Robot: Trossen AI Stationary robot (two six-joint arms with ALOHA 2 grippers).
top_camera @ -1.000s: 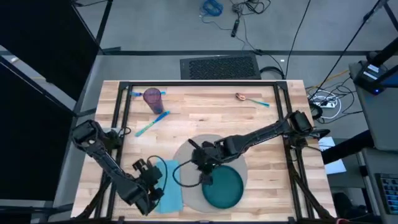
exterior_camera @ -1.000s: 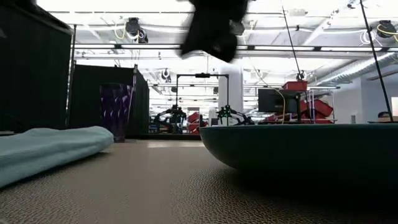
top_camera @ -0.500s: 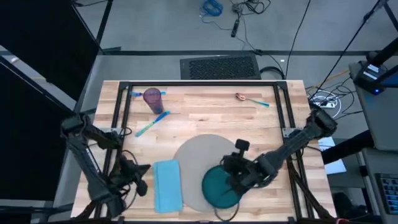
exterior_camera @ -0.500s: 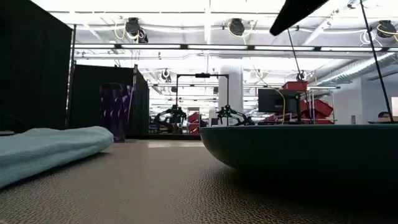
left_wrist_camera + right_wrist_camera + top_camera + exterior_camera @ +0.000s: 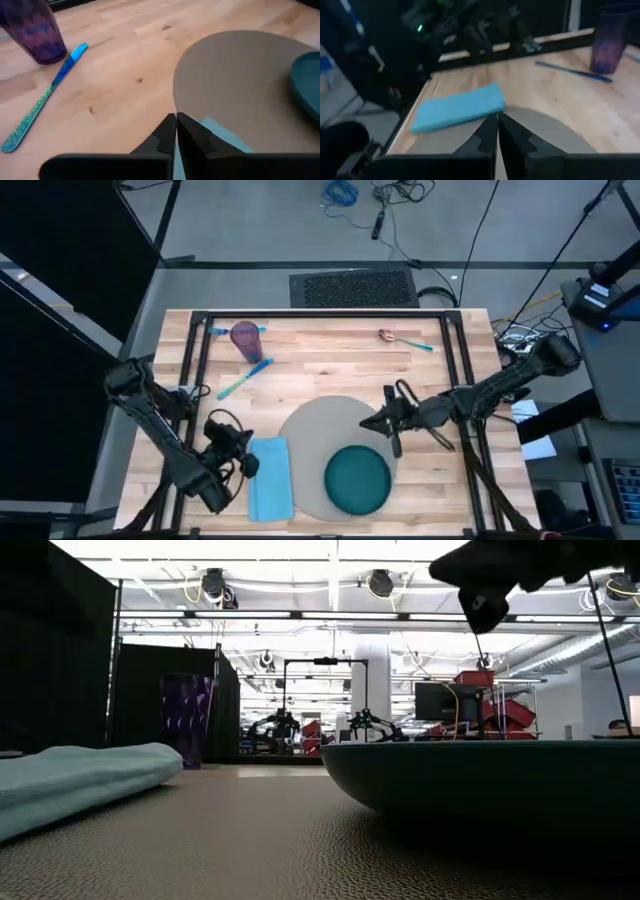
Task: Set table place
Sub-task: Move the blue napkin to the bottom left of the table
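The round grey placemat (image 5: 318, 430) lies on the light-wood table (image 5: 330, 360), toward its near edge. A dark teal plate (image 5: 357, 480) rests on the mat's near right part. A light blue napkin (image 5: 270, 480) lies flat against the mat's left edge. My left gripper (image 5: 248, 464) is shut beside the napkin's far left corner, with the napkin (image 5: 220, 139) just past its tips (image 5: 176, 131). My right gripper (image 5: 378, 423) is shut over the mat's right edge, raised above the plate (image 5: 480, 780) in the low view. Neither holds anything.
A purple cup (image 5: 245, 337) stands at the far left. A blue knife (image 5: 245, 380) lies between it and the mat, and another blue utensil (image 5: 222, 331) lies behind the cup. A spoon (image 5: 400, 338) lies at the far right. Bare wood stretches across the table's middle.
My right gripper has swung from the mat's middle left, out over the plate, then toward the mat's right edge. My left gripper has drawn back off the napkin toward the table's left edge, then come part of the way back. Napkin, plate and mat have stayed put.
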